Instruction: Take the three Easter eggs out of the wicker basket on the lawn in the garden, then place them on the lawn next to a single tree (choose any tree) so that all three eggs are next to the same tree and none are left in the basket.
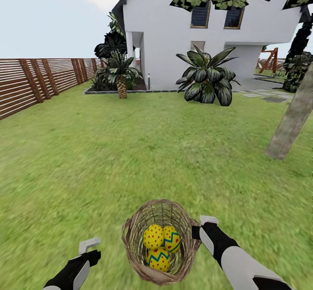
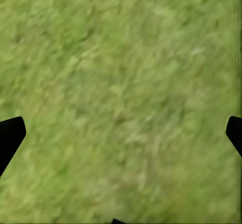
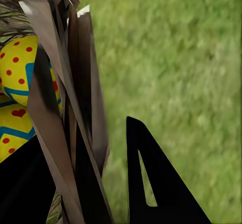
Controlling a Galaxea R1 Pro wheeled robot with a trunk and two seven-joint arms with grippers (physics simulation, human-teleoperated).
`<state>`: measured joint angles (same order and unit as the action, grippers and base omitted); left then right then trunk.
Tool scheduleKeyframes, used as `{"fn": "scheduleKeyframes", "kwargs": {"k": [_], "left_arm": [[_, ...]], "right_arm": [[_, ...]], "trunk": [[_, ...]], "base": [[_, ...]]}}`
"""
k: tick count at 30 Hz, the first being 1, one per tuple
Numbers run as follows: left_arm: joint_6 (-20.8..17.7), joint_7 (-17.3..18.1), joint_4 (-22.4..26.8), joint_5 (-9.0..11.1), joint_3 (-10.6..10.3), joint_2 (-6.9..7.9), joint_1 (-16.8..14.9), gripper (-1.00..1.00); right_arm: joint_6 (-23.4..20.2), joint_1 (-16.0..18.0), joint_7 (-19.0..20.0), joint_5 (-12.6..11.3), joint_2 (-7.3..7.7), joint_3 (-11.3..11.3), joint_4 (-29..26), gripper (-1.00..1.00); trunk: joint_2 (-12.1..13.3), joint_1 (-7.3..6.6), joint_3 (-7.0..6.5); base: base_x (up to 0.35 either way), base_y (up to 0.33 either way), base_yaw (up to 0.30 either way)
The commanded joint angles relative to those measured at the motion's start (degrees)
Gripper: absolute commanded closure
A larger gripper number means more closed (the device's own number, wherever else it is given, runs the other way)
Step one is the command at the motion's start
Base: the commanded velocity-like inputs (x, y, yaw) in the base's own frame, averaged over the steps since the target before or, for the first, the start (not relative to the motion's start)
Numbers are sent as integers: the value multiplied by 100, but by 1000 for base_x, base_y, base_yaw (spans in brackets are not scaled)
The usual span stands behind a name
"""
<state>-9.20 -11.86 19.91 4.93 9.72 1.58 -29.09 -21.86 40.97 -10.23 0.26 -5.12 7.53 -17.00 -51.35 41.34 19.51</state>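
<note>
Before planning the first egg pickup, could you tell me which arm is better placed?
Right: the right gripper is at the wicker basket rim beside the eggs; the left gripper hovers over bare lawn.

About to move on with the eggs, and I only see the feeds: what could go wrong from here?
1. The right gripper straddles the brown wicker basket's rim, one finger inside, one outside. It already clamps the weave, and lifting could tip the basket.
2. The three yellow, red-dotted Easter eggs lie packed touching; picking one may roll the others.
3. The grey-brown tree trunk stands well away across the green lawn, so a carried egg could drop on the way.
</note>
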Motion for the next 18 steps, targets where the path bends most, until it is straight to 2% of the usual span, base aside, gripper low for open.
{"fn": "scheduleKeyframes", "kwargs": {"k": [1, 18], "left_arm": [[-29, -18, 13, 52, -5, 0, -1, -100], [-29, -18, 13, 64, -5, 0, -1, -100]], "right_arm": [[-20, 3, -14, -44, -7, 48, -14, 100], [-19, 6, -14, -44, -7, 47, -14, 100]], "trunk": [[-5, 4, 6], [-5, 4, 5]], "base": [[341, 0, -54], [341, 0, -3]]}}
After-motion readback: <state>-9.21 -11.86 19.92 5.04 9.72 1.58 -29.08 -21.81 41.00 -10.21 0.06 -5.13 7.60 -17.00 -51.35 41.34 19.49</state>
